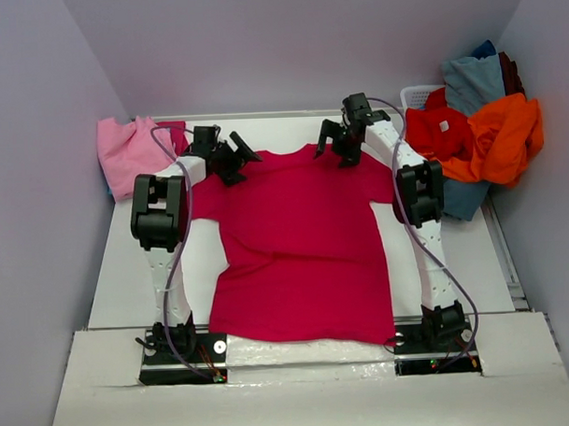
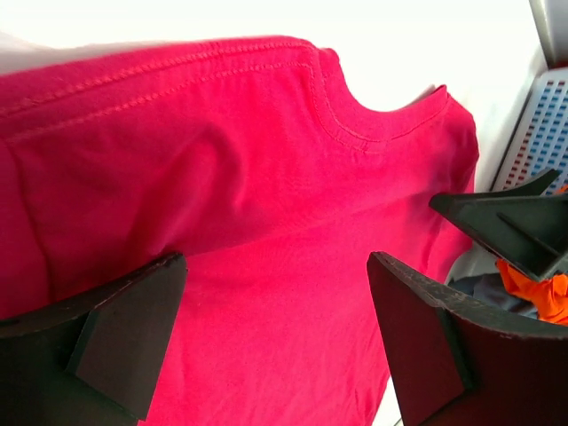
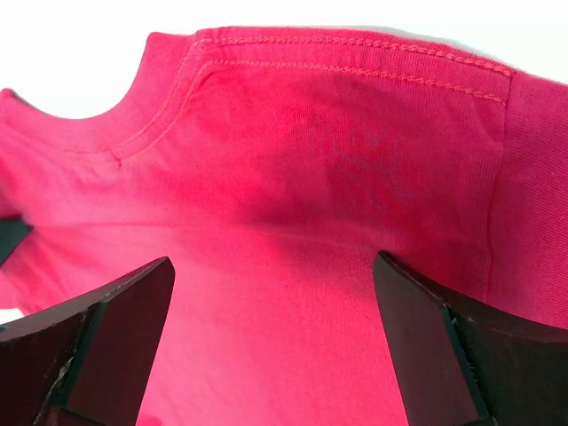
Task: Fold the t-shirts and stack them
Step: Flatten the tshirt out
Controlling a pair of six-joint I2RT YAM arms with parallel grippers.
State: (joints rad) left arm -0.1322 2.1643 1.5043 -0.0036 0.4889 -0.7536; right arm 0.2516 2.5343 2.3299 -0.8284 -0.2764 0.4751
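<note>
1. The crimson t-shirt (image 1: 300, 250) lies spread flat on the table (image 1: 123, 275) between the two arms. Its collar is at the far side, its hem is at the near edge, and both sleeves are out to the sides.
2. The left claw (image 1: 228, 159) hangs over the shirt's left shoulder with its fingers spread wide and nothing between them. Its wrist view shows only smooth cloth under the gap, with the collar just beyond.
3. The right claw (image 1: 336, 141) hangs over the other shoulder, just beside the collar. It is equally wide apart and grips nothing. Whether either claw touches the cloth I cannot tell.
4. A pink t-shirt (image 1: 128, 153) sits bunched in the far left corner of the table. It looks rumpled rather than neatly folded, though its far side is hidden.
5. At the far right a red t-shirt (image 1: 438, 133), an orange t-shirt (image 1: 506, 140) and a grey-blue t-shirt (image 1: 471, 80) are heaped loosely over a white basket (image 1: 416, 96). None of them is folded.
6. The task looks to be under way. The crimson shirt is laid out ready but has no fold in it, and a pile already sits at the far left.
7. Still to do, by my reading: pinch both shoulders, fold this shirt and set it down on the pile at the far left. Each shirt from the heap then needs the same.
</note>
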